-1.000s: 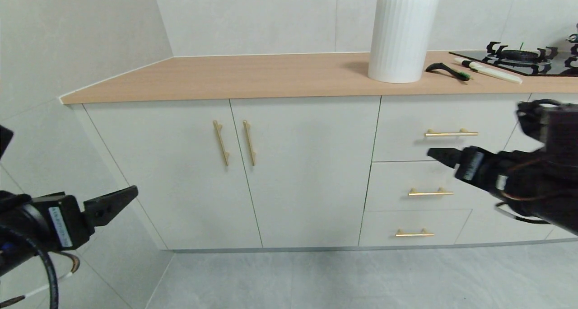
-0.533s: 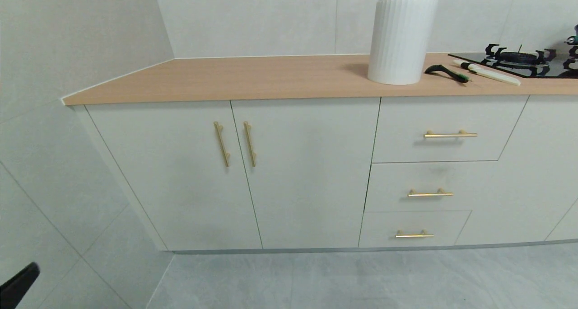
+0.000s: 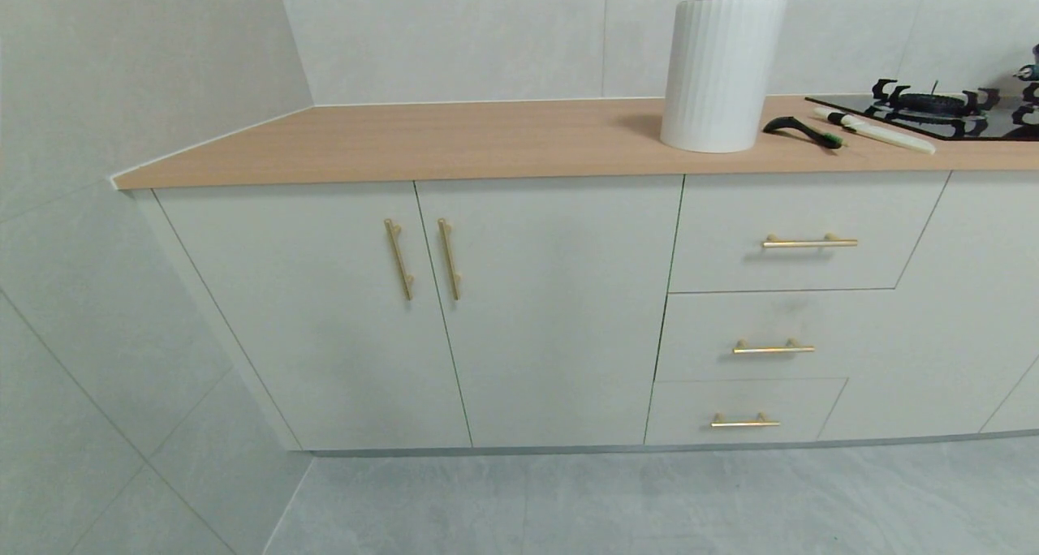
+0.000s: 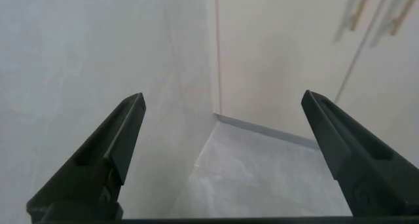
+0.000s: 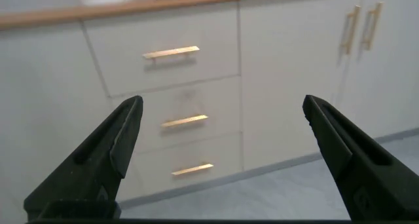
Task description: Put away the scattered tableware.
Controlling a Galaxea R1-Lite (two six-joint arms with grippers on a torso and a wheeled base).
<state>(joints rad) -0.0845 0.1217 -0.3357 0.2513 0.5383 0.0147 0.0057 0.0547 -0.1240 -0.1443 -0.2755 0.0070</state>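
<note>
On the wooden countertop [image 3: 446, 137], a tall white ribbed container [image 3: 721, 72] stands at the right. Just right of it lie a black-and-green utensil [image 3: 799, 129] and a long white utensil [image 3: 881, 131]. My left gripper [image 4: 222, 98] is open and holds nothing; it hangs low, facing the floor where the wall meets the cabinet. My right gripper [image 5: 221, 103] is open with nothing between its fingers, well back from the stack of drawers [image 5: 171, 52].
A black stove [image 3: 933, 105] sits at the counter's far right. Below are two cabinet doors with gold handles [image 3: 422, 259] and three shut drawers, each with a gold handle [image 3: 809, 243]. A tiled wall closes the left side; grey floor lies in front.
Both arms have dropped out of the head view: the right one left first, then the left fingertip at the lower left. The head view itself shifted slightly.
</note>
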